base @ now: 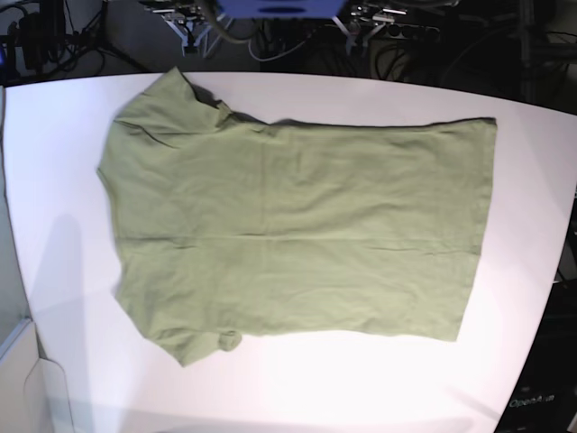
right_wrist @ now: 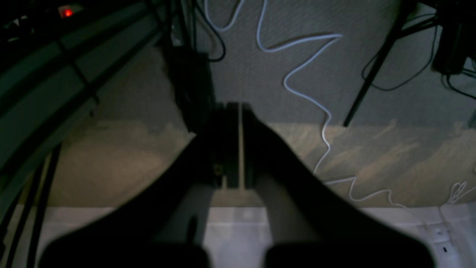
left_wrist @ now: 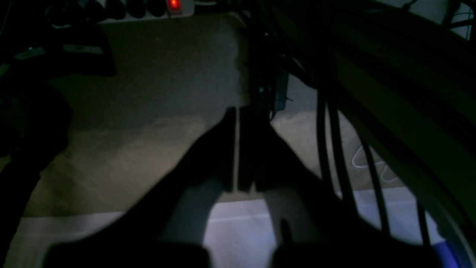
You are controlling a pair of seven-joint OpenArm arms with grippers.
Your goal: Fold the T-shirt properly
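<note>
We see the T-shirt (base: 297, 230) spread flat across the table (base: 54, 117), ready for folding; our left gripper (left_wrist: 236, 149) and right gripper (right_wrist: 240, 145) hang off-table, jaws together, empty.

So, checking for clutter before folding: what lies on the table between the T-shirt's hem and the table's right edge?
Nothing: in the base view only bare white table shows between the T-shirt hem and that edge.
</note>
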